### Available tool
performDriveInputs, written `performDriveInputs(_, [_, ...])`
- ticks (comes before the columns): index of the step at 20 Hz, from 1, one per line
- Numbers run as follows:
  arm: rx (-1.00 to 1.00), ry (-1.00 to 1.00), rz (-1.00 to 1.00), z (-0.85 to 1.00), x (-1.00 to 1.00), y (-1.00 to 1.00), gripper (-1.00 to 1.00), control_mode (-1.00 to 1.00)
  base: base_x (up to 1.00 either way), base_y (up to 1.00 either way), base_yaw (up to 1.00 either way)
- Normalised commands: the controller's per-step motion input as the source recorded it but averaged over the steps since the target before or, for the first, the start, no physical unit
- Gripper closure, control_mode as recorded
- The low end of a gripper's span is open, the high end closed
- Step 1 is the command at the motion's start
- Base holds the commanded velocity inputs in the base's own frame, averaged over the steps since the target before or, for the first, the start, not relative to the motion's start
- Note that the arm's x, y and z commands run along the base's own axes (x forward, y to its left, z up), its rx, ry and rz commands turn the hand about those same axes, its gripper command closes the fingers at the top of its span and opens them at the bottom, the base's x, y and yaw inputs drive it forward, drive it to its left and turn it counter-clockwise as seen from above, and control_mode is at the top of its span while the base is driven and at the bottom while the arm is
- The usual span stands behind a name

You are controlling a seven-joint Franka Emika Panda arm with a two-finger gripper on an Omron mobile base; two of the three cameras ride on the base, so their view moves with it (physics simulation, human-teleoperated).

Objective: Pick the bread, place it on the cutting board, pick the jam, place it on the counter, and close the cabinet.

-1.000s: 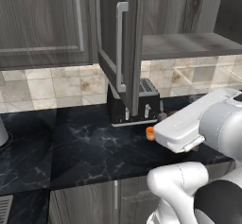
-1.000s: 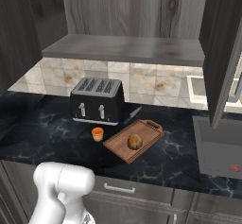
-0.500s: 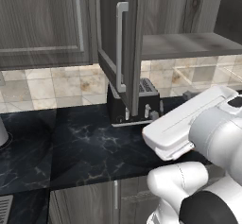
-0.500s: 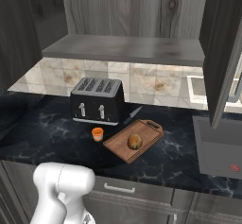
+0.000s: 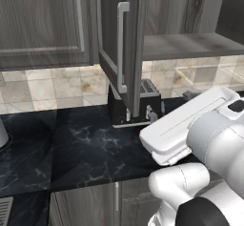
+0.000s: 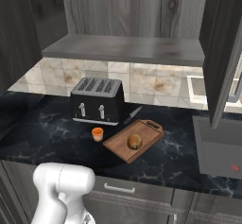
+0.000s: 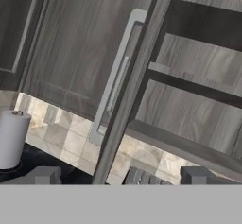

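Jaws: in the hand view we saw the gripper (image 7: 120, 176) with its two grey tips standing well apart at the bottom edge, spread wide with nothing between them.
Facing: along the gripper we looked at the edge of an open door of the cabinet (image 7: 85, 48), with its silver bar handle (image 7: 116, 76) running from 1 o'clock down to 7 o'clock in that tilted view.
Cabinet: in the left base view its near door (image 5: 121, 53) stood swung out toward us, edge on, the handle upright; in the right base view the other door (image 6: 222, 53) also stood open at 3 o'clock, and we saw a bare shelf (image 6: 127, 48) inside.
Bread: we found the bread (image 6: 135, 142) lying on the cutting board (image 6: 118, 147), near the board's middle.
Cutting board: it lay flat on the counter (image 6: 42, 133), at 4 o'clock from the toaster (image 6: 98, 100), turned at a slant.
Jam: the jam (image 6: 97, 133) stood upright on the counter at 9 o'clock from the board, apart from it, and just in front of the toaster.
Knife: we saw a dark knife (image 6: 133, 115) on the counter between the toaster and the board's far corner.
Other: at 9 o'clock in the hand view stood a pale cylinder (image 7: 12, 138) on the counter; we could not tell what it was.
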Motion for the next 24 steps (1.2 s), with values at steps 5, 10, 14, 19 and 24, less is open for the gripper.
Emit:
performDriveInputs(5, [0.0,-0.04,0.0,-0.13,0.01,0.01,-1.0,-1.0,0.0,0.0,0.0])
performDriveInputs(10, [0.0,-0.06,0.0,-0.22,0.04,0.05,-1.0,-1.0,0.0,0.0,0.0])
performDriveInputs(14, [0.0,-0.08,0.0,-0.21,0.08,0.09,-1.0,-1.0,0.0,0.0,0.0])
performDriveInputs(19, [-0.01,-0.09,-0.03,-0.16,0.11,0.17,-1.0,-1.0,0.0,0.0,0.0])
performDriveInputs(24, [0.0,-0.11,-0.03,-0.13,0.09,0.13,-1.0,-1.0,0.0,0.0,0.0])
